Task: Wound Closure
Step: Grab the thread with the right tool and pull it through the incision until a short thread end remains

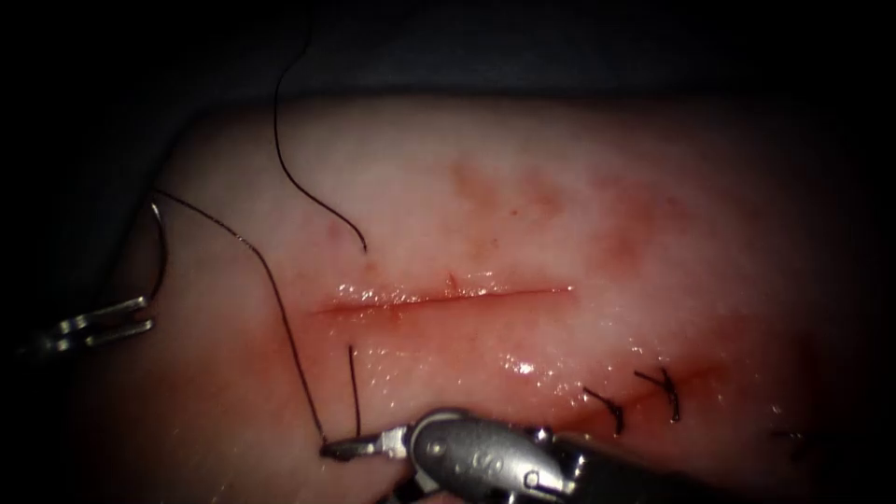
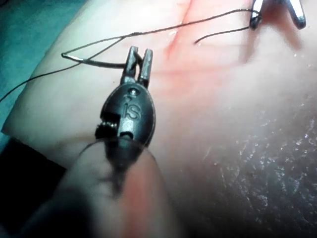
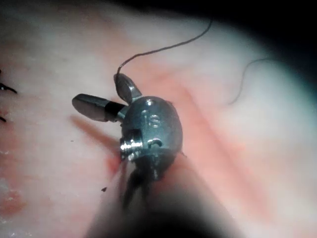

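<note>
**Wound closure: needle held clear of the tissue, thread at the right tool's tip**

In the endoscope view the left tool [image 1: 101, 323] sits at the far left of the frame, left of the cut [image 1: 448, 297]. Its jaws grip the curved needle [image 1: 161, 245] near one end. The needle hangs free above the edge of the tissue [image 1: 560, 187] and is not in it.

The right tool [image 1: 359, 446] enters along the bottom edge. The wrist views show its jaws spread and holding nothing, and the thread [image 1: 280, 317] meets one jaw tip.

We judge the work in hand to be managing thread at the cut's left end. To do it well:
- The grip on the needle should stay firm and its point should stay off the tissue.
- The long strand should run clear of the short tail [image 1: 353, 392].
- Any grasp by the right tool should take thread alone, not the surface beneath.

We count:
- two tools
- one needle
- one open cut
- two finished stitches [image 1: 609, 407] at the lower right, with a possible third, too dim to confirm, nearer the right edge
- three visible runs of thread: the long strand, the short tail, and a curl [image 1: 308, 191] in the upper left that ends just above the cut
</note>
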You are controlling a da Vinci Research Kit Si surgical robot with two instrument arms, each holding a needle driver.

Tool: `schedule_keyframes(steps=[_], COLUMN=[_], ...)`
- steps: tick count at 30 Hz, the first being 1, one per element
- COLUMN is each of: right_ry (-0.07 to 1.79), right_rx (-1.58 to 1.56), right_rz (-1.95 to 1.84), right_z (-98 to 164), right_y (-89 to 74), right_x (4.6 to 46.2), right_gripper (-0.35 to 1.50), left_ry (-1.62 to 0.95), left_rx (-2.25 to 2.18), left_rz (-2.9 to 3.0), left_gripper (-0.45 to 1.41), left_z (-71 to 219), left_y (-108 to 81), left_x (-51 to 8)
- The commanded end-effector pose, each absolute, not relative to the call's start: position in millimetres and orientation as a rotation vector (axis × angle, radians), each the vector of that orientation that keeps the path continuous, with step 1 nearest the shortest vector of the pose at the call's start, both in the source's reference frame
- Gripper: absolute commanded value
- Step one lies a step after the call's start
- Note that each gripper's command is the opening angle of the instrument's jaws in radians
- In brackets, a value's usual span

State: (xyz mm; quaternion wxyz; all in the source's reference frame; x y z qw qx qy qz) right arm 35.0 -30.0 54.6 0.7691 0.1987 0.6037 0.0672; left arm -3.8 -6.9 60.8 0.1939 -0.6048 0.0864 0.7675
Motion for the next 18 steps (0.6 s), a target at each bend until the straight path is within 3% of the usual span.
schedule_keyframes(steps=[1, 18], right_ry=[1.313, 1.276], right_rx=[0.403, 0.298], right_rz=[0.142, 0.162], right_z=[55.6, 63.2], right_y=[-27.5, -22.8], right_x=[35.4, 36.6], right_gripper=[1.21, 1.13], left_ry=[0.255, 0.403], left_rx=[-1.695, -1.459], left_rz=[2.147, 2.209], left_gripper=[-0.45, -0.45], left_z=[61.4, 68.2], left_y=[-6.0, -2.6], left_x=[-4.1, 0.2])
